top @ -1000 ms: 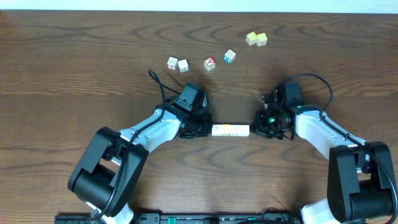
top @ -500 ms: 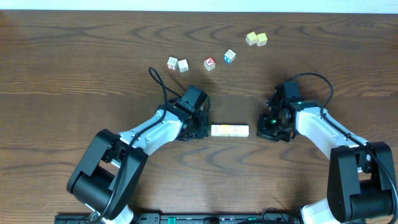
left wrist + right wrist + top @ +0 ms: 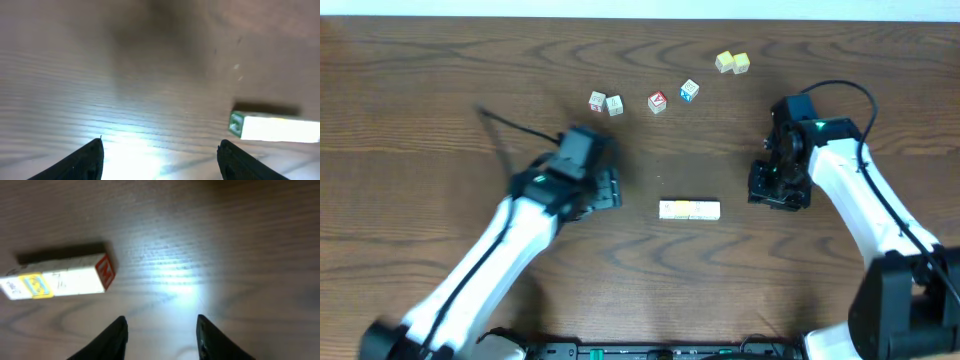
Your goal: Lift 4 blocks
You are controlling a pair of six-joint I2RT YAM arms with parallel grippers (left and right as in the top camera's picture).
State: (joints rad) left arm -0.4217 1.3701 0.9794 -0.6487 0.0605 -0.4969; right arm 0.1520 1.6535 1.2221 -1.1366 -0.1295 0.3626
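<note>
The 4 blocks (image 3: 690,210) lie side by side as a short pale bar on the wooden table, between my two arms. My left gripper (image 3: 611,190) is open, well to the left of the bar, with nothing between its fingers. In the left wrist view the bar (image 3: 275,126) shows its green-marked end, off to the right of my gripper (image 3: 160,157). My right gripper (image 3: 770,192) is open too and stands apart from the bar's right end. The right wrist view has the bar (image 3: 60,277), with a red letter on its end, at the left of my empty gripper (image 3: 161,332).
Two whitish cubes (image 3: 605,103), a red-faced cube (image 3: 657,102) and a blue-faced cube (image 3: 689,91) sit in a loose row farther back. Two pale yellow cubes (image 3: 732,63) lie at the back right. The table's far edge runs along the top.
Both grippers opened and backed away from the bar's ends, the left arm swinging far left, the right arm to the right. The bar stays on the table.
</note>
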